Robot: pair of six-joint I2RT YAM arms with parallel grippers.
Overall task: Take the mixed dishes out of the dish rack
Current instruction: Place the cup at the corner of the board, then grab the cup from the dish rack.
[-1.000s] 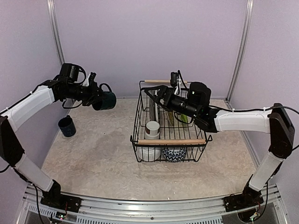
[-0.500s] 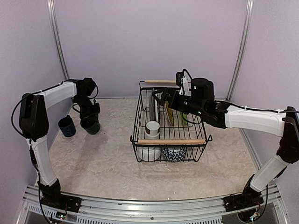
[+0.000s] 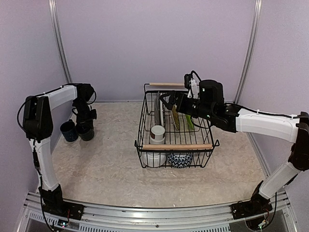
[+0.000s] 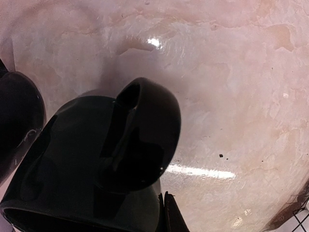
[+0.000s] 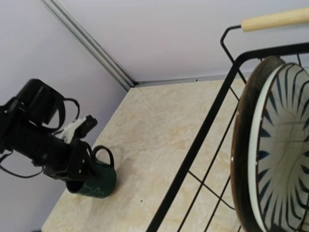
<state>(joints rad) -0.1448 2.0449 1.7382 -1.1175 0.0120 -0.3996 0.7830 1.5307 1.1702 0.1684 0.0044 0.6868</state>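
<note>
Beige marbled table, lilac walls w/ metal corner strips, alu rail at near edge

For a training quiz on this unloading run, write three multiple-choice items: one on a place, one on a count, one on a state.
1. Where is the glossy dark green mug relative to the black wire dish rack with light wooden bar handles?
A. inside it
B. left of it, beside the navy mug
C. right of it

2. How many mugs are outside the rack?
A. one
B. two
C. three

3. What is the left gripper doing?
A. open above the mugs
B. shut on the dark green mug
C. shut on the navy mug

Answers:
1 B: the top view shows it next to the navy mug, well left of the rack.
2 B: only the green and navy mugs are outside.
3 B: the right wrist view shows its fingers on the green mug's rim.
</note>
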